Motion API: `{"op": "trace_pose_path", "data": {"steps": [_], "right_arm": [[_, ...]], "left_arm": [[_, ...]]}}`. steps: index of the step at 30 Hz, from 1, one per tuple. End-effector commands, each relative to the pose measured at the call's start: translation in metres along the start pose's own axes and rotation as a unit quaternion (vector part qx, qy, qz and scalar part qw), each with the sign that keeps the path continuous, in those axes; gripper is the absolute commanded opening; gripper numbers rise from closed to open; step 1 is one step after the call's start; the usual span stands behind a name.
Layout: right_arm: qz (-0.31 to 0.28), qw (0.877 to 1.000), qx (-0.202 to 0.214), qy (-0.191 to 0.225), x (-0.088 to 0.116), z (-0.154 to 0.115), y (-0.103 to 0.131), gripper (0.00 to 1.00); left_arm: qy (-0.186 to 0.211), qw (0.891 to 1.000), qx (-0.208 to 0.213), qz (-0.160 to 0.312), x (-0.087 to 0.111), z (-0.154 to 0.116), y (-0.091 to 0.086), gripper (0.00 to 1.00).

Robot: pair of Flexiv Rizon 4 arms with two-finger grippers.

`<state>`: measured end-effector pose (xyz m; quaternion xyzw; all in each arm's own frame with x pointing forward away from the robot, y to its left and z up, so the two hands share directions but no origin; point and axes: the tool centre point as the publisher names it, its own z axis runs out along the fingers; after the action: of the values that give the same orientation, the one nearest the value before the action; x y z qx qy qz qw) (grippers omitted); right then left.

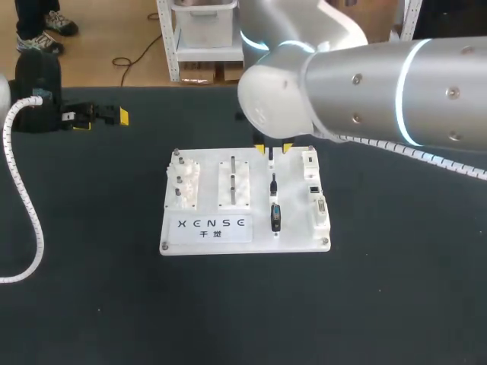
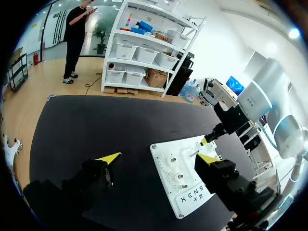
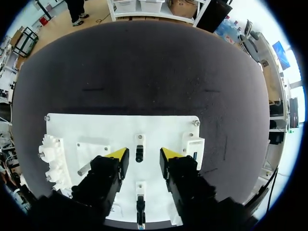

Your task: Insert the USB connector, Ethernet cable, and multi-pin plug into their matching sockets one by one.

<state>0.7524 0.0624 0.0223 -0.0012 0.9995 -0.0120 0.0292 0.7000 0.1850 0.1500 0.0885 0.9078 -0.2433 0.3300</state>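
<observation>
Over the far edge of the white board [image 1: 209, 190], the right gripper [image 1: 273, 149] hangs pointing straight down, fingers apart and nothing clamped. The small black plug I take to be the USB connector [image 3: 139, 153] sits in its holder on the board, right between the two yellow tips. As far as the wrist view shows, there's a gap on each side. The Ethernet cable [image 1: 273, 185] and the multi-pin plug [image 1: 275, 217] are parked in the same column, closer to the board's front edge. The sockets run along the board's right edge, and the white socket block [image 3: 193, 143] is just beside the USB holder.

So this looks like the pick of the first plug, not the insertion yet. My two cents:

- Get the gaps even on both sides before dropping. If one finger lands first, it'll probably knock the plug crooked in its holder.
- Go straight down and close on the plug's body rather than its tip, low enough that it can't pivot.
- Lift it straight up out of the holder. Dragging it sideways could tilt it in the grip, and a tilted USB likely won't seat.
- Keep the plug square to the board for the short hop right to the socket.

The left gripper [image 2: 158, 158] is well off the board's left side over the black counter [image 1: 91, 266], wide open and empty, so it isn't in the way
</observation>
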Motion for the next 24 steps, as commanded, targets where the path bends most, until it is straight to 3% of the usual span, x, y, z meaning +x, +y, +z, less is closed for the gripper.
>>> {"op": "trace_pose_path", "data": {"steps": [1, 6, 10, 24], "right_arm": [[0.000, 1.000, 0.001, -0.002, 0.003, 0.003, -0.001, 0.37], [-0.002, 1.000, 0.005, -0.002, 0.004, 0.007, -0.001, 0.29], [-0.005, 1.000, 0.003, -0.011, 0.005, 0.005, 0.000, 0.00], [-0.015, 0.998, -0.018, -0.064, 0.013, -0.032, -0.009, 0.00]], "left_arm": [[0.000, 1.000, 0.000, 0.000, 0.000, 0.000, 0.000, 1.00], [0.000, 1.000, 0.000, 0.000, 0.000, 0.000, 0.000, 1.00], [0.000, 1.000, 0.000, 0.000, 0.000, 0.000, 0.000, 1.00], [0.000, 1.000, 0.000, 0.000, 0.000, 0.000, 0.000, 1.00]]}}
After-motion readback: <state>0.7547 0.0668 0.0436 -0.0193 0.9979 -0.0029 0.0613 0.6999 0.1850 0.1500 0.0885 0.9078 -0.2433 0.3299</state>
